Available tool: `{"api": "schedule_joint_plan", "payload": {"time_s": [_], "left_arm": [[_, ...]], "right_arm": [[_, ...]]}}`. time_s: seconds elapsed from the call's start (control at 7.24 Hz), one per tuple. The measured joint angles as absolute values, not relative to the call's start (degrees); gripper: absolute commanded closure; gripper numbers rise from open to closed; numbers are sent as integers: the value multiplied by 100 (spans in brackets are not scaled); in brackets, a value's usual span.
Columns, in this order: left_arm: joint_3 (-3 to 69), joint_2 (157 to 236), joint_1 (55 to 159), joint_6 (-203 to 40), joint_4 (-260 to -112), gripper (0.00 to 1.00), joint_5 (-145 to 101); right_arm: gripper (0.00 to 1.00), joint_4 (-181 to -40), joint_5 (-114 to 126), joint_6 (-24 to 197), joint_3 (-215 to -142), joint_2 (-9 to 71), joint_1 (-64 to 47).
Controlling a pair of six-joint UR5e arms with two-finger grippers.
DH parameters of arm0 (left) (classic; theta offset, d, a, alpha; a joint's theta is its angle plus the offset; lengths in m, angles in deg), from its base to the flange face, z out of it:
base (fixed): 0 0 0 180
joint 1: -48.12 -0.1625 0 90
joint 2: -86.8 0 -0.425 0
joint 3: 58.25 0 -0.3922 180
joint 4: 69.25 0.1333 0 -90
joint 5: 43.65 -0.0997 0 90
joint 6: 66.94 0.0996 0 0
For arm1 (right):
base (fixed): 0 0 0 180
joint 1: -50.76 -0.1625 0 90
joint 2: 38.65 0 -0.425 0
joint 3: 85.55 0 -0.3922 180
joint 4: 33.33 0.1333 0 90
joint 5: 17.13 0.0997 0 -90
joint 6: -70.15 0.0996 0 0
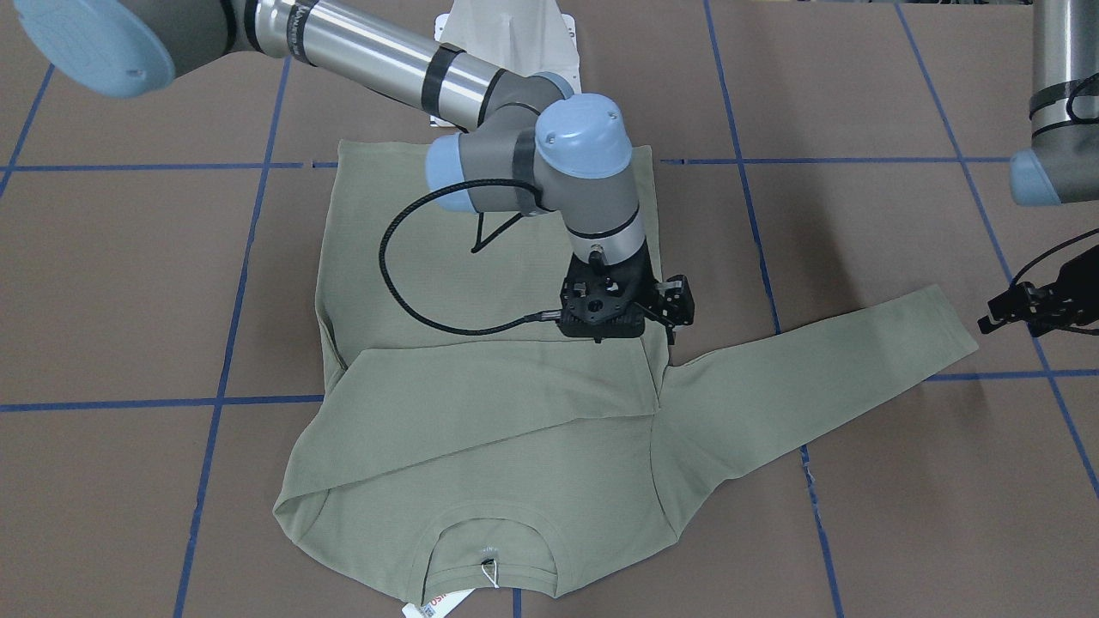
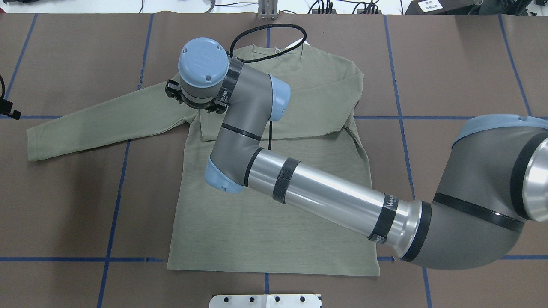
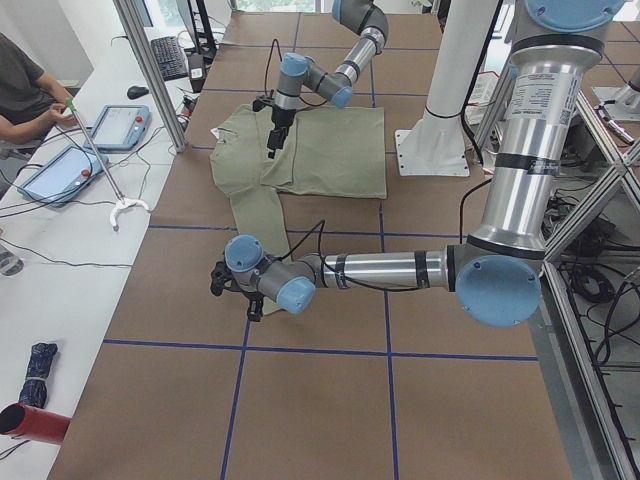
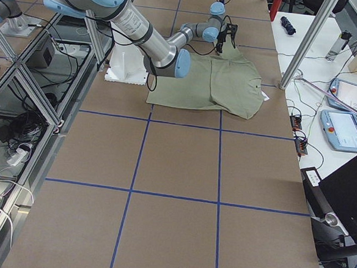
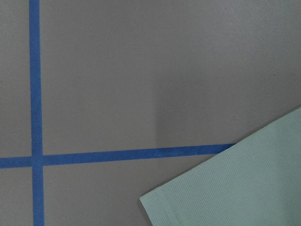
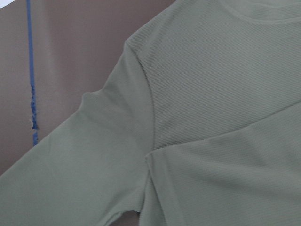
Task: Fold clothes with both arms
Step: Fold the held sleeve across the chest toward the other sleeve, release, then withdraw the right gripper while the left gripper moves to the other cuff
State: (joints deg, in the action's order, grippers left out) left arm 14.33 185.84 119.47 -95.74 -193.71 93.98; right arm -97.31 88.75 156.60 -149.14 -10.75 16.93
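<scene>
The olive-green shirt [image 1: 515, 429] lies flat on the brown table, neck toward the operators' side, with a white price tag [image 1: 434, 607] at the collar. One sleeve [image 2: 317, 124] is folded across the chest. The other sleeve [image 2: 107, 124] stretches out flat to the robot's left. My right arm reaches across, and its gripper [image 1: 665, 322] hangs just above the armpit of the outstretched sleeve, open and holding no cloth. My left gripper [image 1: 987, 324] hovers open beside that sleeve's cuff [image 5: 235, 188], apart from it.
The white pedestal [image 2: 265, 300] stands at the shirt's hem side. Blue tape lines [image 2: 115, 188] grid the table. A person [image 3: 20, 90] sits at the side bench with tablets [image 3: 120, 125] and a hooked stick [image 3: 100, 160].
</scene>
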Motion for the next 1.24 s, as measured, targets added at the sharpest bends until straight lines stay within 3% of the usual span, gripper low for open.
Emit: {"api": "schedule_joint_plan", "payload": {"time_s": [0.55, 0.83, 1.11, 1.24], "left_arm": [[1043, 18798, 11756, -9585, -19385, 26, 9401], [914, 18867, 11633, -9580, -19388, 30, 9399], [811, 18936, 11561, -9577, -19388, 52, 9398], [785, 18948, 11548, -9577, -19388, 52, 9398]], "right_arm": [[0, -9879, 10457, 15115, -17158, 1327, 463], [0, -9881, 10611, 14744, -17601, 1860, 231], [0, -9881, 10626, 14689, -17680, 1971, 188], [0, -9881, 10627, 14685, -17701, 1987, 186]]}}
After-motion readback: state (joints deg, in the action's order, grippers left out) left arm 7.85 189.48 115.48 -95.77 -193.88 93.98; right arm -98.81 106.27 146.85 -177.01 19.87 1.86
